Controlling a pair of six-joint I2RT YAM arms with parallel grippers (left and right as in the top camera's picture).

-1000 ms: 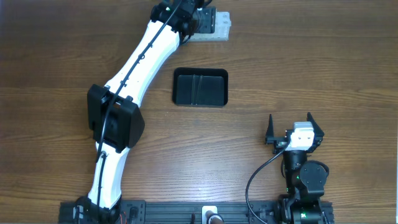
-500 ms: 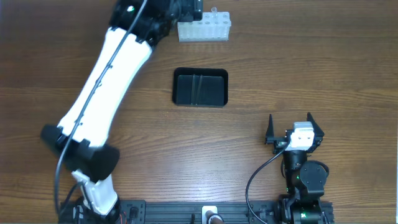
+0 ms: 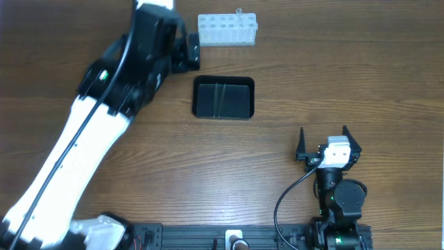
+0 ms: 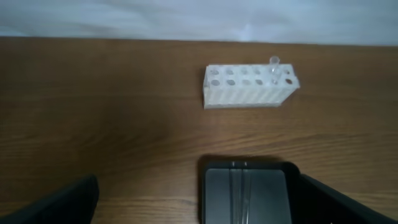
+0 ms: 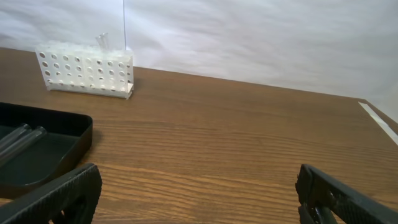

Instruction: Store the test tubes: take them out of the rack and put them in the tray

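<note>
One test tube (image 3: 239,14) stood upright in the white rack (image 3: 227,31) at the top centre of the top view, in a hole near the rack's right end. Just below the rack and apart from it sat the black tray (image 3: 243,90), with two tubes (image 3: 220,97) lying side by side on its floor. The left gripper (image 3: 191,53) hung at the upper left of the tray, beside the gap between rack and tray. Its jaws were spread wide with nothing in them, and the standing tube was well clear of them. In the left wrist view the tray's far end showed between the spread fingers, the rack farther off. The right gripper (image 3: 325,139) was at the lower right of the wooden table (image 3: 347,69), well apart from the tray and rack, its jaws also wide and empty.
</note>
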